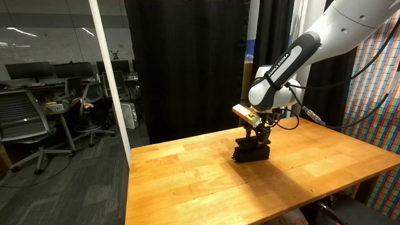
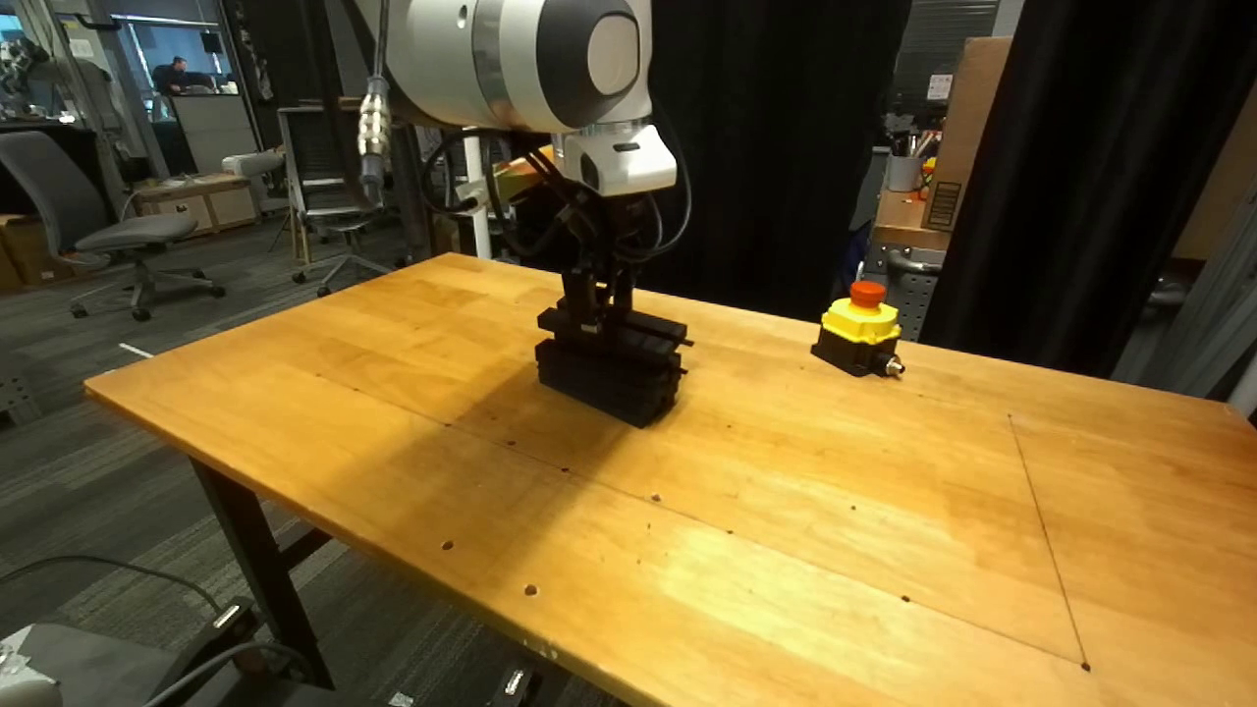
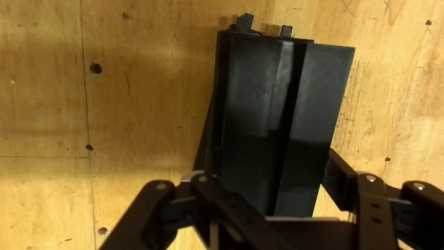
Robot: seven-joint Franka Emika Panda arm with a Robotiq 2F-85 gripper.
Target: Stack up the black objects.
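The gripper (image 2: 604,316) clasps the uppermost black bar (image 3: 256,104) across its width, right over the black pile (image 2: 609,378) on the wooden table (image 2: 786,471) (touching or just clear, I can't tell). This looks like placing; the next move wants squaring, then a gentle release. Behind, a pale cup (image 2: 903,173) holds what seem slim tools (image 2: 921,144).

The honey-coloured, planked wooden tabletop (image 2: 786,550) before me is pocked with small dark holes (image 2: 530,590). Just inside its far long edge stands a yellow-and-black box (image 2: 857,332) with a round red button (image 2: 867,294); farther in sits a pile of flat, matte black rectangular bars (image 2: 604,378).
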